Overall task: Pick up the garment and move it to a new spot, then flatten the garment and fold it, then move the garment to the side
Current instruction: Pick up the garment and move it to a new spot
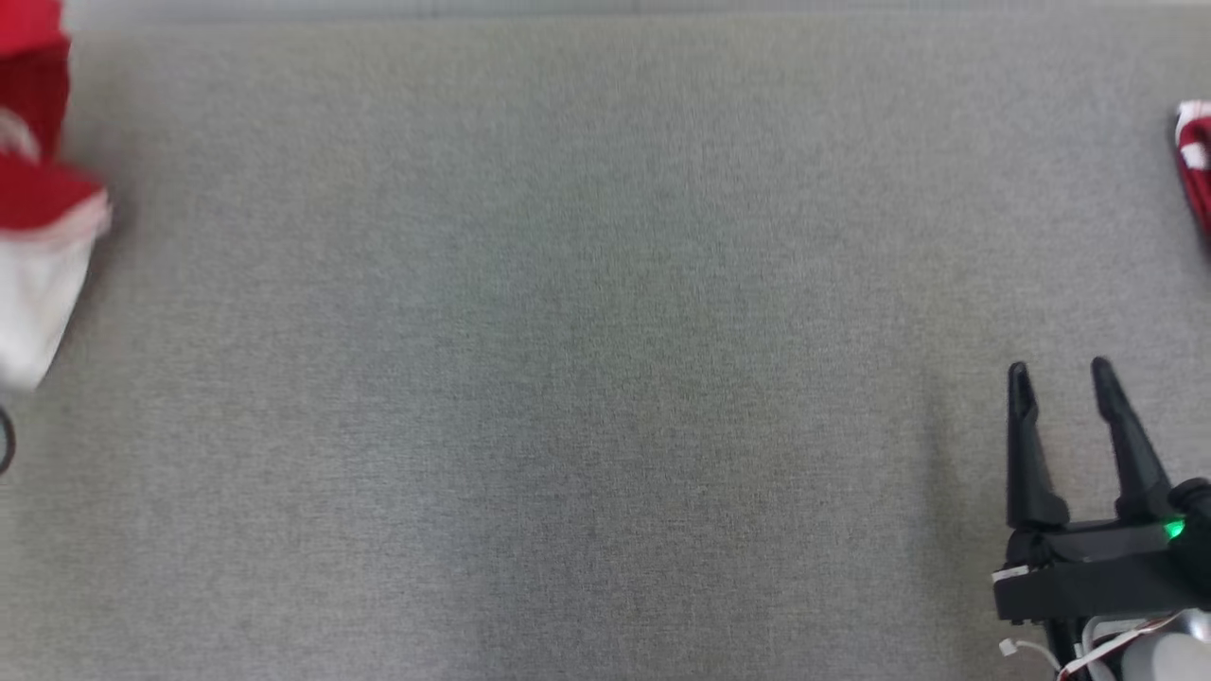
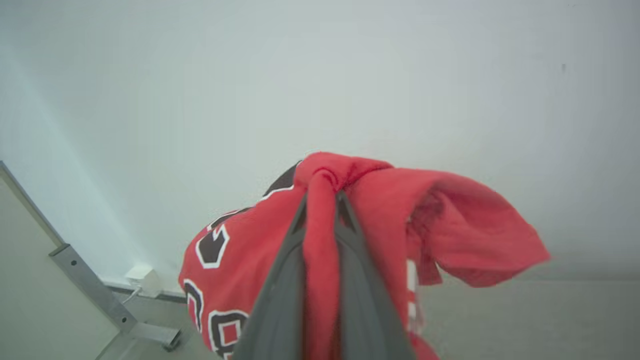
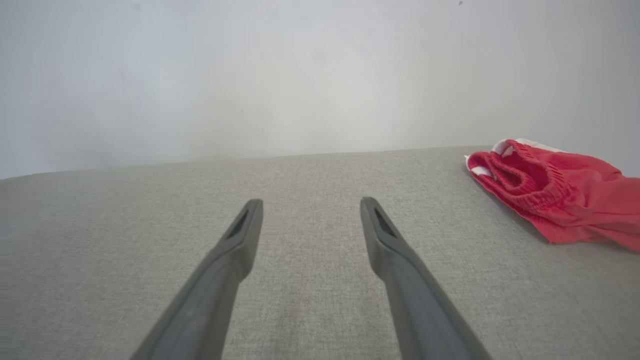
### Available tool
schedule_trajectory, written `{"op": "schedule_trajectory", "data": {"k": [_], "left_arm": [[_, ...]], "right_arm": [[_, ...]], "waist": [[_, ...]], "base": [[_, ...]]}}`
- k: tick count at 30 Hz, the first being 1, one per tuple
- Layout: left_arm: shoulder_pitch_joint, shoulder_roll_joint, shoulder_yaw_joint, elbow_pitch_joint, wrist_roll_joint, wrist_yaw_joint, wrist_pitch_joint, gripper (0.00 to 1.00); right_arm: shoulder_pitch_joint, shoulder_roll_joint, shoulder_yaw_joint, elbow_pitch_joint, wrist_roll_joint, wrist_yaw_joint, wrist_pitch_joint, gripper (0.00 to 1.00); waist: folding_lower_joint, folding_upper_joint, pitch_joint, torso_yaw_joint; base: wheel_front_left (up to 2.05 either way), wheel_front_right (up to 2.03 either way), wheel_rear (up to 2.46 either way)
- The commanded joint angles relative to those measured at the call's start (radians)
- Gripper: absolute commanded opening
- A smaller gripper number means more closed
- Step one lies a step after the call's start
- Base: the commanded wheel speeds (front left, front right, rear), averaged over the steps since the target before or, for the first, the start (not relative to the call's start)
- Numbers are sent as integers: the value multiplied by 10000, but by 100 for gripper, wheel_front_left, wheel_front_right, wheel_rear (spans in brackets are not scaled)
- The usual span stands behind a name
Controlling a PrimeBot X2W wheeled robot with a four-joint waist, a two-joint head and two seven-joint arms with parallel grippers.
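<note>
Garment (image 1: 38,189) at 9 o'clock, left gripper (image 2: 322,200) clamped on a fold for carrying
Right gripper (image 1: 1059,371) at 5 o'clock, spread wide, empty

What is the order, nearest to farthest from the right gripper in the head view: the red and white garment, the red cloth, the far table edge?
1. Red cloth, at the right edge.
2. Far table edge, along the top.
3. Red and white garment, at the left edge.
</note>
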Motion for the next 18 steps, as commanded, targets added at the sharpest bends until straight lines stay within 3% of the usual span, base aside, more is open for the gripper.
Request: {"op": "schedule_trajectory", "data": {"k": [1,7,12,18], "left_arm": [[-404,-59,-382,-624,53,12,-65,0],[-836,-468,-1248,-2522,-128,11,490,0],[-909,-1230,-1832,-4466,-405,55,1398,0],[-241,-2216,-2322,-5720,-640,286,1991,0]], "right_arm": [[59,115,60,236,89,-25,-153,100],[63,389,161,736,238,-25,-413,100],[16,620,229,1161,357,-25,-609,100],[-150,799,408,1518,495,-25,-711,100]], "waist": [[0,0,-674,34],[0,0,-1066,-425],[0,0,-1183,-1212],[0,0,-1139,-2281]], "base": [[0,0,0],[0,0,0],[0,0,0],[0,0,0]]}}
